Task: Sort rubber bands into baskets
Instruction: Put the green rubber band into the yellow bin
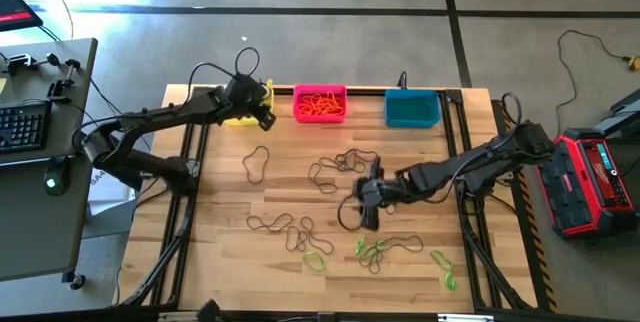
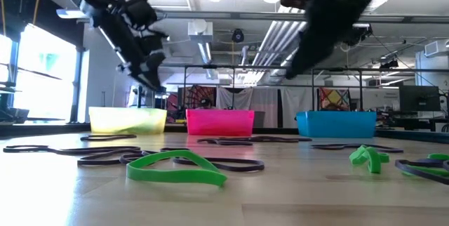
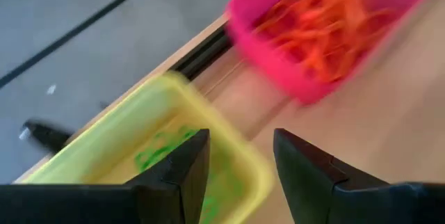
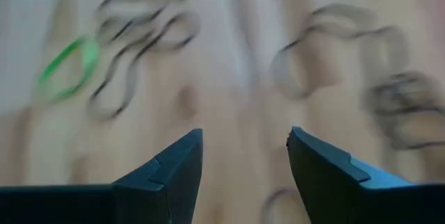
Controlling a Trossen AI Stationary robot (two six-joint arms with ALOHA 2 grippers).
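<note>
Three baskets stand in a row at the table's far edge: a yellow basket (image 1: 248, 114) with green rubber bands (image 3: 160, 156) in it, a pink basket (image 1: 320, 103) full of orange bands (image 3: 327, 29), and a teal basket (image 1: 412, 109). Dark rubber bands (image 1: 335, 167) and green rubber bands (image 1: 375, 252) lie loose across the middle and near part of the table. My left gripper (image 3: 240, 175) hangs open over the yellow basket's right end, with nothing between its fingers. My right gripper (image 4: 243, 161) is open above the dark bands (image 4: 132, 57) at the table's middle.
A lone dark band (image 1: 257, 162) lies left of centre, and another green band (image 1: 443, 267) lies near the right front corner. Black frame rails (image 1: 190, 182) run along both sides of the table. A desk with a keyboard (image 1: 25, 125) stands left, and a red device (image 1: 590, 177) stands right.
</note>
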